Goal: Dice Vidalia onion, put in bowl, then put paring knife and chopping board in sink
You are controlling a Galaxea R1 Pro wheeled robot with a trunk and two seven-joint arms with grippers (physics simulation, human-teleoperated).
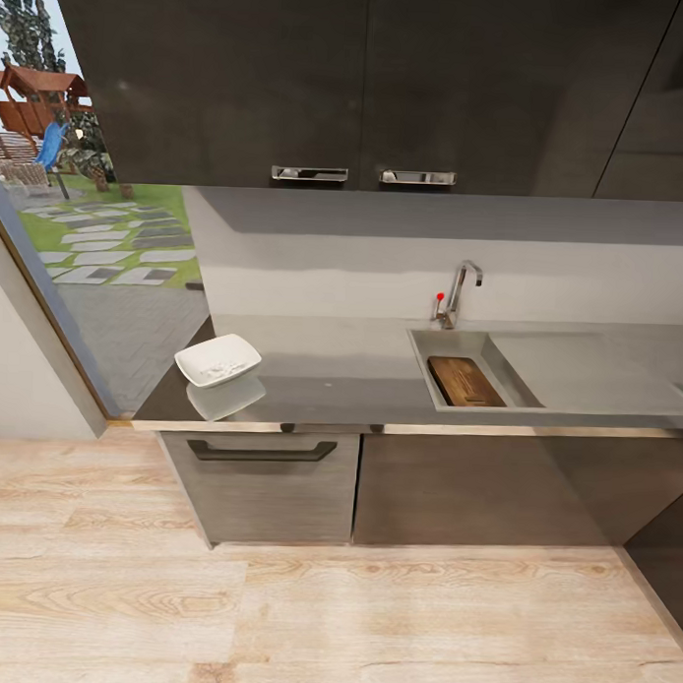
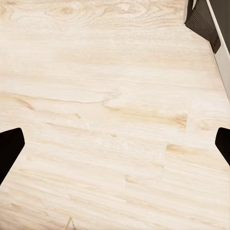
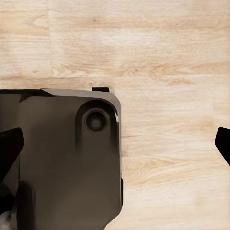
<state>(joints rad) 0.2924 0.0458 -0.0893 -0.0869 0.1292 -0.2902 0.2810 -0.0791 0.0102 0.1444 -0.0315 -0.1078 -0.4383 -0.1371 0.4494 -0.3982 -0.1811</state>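
Brown wooden chopping board (image 1: 465, 381) lies in the grey steel sink (image 1: 460, 344), right of the white square bowl (image 1: 218, 359); approach squarely, both pincers spread empty.

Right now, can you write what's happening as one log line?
chopping board: lying in sink | bowl: on countertop, left end | left gripper: open over floor | right gripper: open, empty

Glossy countertop (image 1: 330, 376) carries bowl (image 1: 218, 360) and sink (image 1: 460, 344).
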